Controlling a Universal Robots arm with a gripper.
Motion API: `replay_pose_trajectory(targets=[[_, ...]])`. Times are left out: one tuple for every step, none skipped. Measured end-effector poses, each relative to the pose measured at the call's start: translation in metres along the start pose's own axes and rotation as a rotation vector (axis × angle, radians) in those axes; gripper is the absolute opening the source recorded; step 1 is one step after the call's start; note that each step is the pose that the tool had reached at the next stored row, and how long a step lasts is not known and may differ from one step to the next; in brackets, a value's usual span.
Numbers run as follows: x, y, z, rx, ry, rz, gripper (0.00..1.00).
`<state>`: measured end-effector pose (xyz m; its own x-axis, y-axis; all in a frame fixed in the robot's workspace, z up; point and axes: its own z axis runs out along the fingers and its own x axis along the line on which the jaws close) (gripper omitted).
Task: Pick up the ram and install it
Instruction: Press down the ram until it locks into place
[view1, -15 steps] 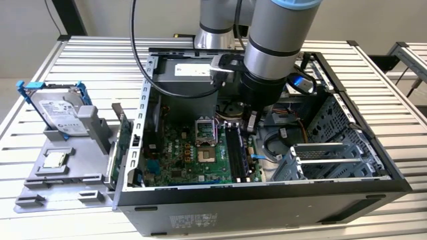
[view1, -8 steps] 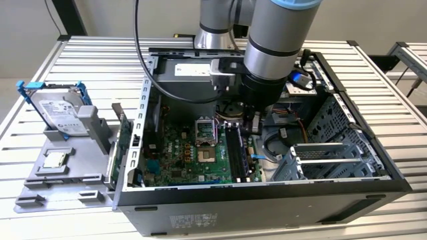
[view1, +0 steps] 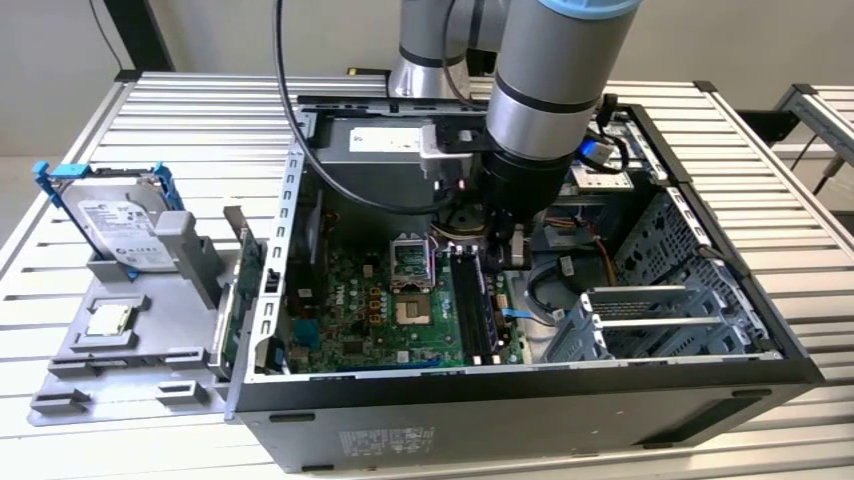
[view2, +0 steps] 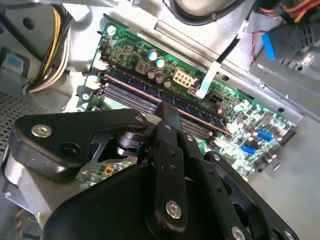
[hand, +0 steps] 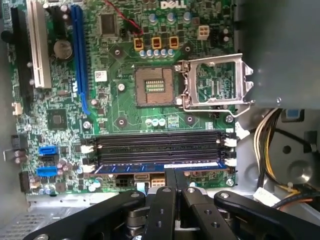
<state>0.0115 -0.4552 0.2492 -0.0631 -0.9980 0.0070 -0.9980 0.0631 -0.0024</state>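
The ram (hand: 130, 167) is a thin blue stick lying along the black memory slot closest to my fingers, level with the empty slots (hand: 160, 145) beside it. In the second wrist view the ram (view2: 131, 80) runs as a dark blue strip across the green motherboard. My gripper (hand: 174, 173) is shut, its two black fingertips pressed together and resting on the ram's top edge near the middle. The exterior view has the gripper (view1: 514, 252) reaching down inside the open computer case (view1: 534, 400), over the slots.
The open processor socket (hand: 155, 86) and its raised metal frame (hand: 215, 82) lie beside the slots. Yellow and black cables (hand: 270, 145) hang near the slot ends. A metal drive cage (view1: 654, 320) fills the case's right. A hard drive (view1: 127, 225) and processor chip (view1: 110, 318) sit on the grey tray (view1: 134, 375).
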Motion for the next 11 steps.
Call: replay_pose_trajectory(targets=[[0.0,0.0,0.0,0.0,0.0,0.0,0.0],[0.0,0.0,0.0,0.0,0.0,0.0,0.0],[0.0,0.0,0.0,0.0001,0.0,0.0,0.0],[0.0001,0.0,0.0,0.0001,-0.0001,0.0,0.0],[0.0009,-0.0001,0.0,0.0001,0.0,0.0,0.0],[0.0025,-0.0002,0.0004,-0.0001,-0.0004,0.0,0.0],[0.0051,-0.0004,0.001,-0.0001,-0.0017,0.0,0.0],[0.0075,-0.0006,0.0023,-0.0001,-0.0025,0.0,0.0],[0.0089,-0.0006,0.0041,-0.0002,-0.0025,0.0,0.0],[0.0097,-0.0007,0.0059,-0.0002,-0.0024,0.001,0.0],[0.01,-0.0007,0.0078,-0.0001,-0.0028,0.002,0.0]])
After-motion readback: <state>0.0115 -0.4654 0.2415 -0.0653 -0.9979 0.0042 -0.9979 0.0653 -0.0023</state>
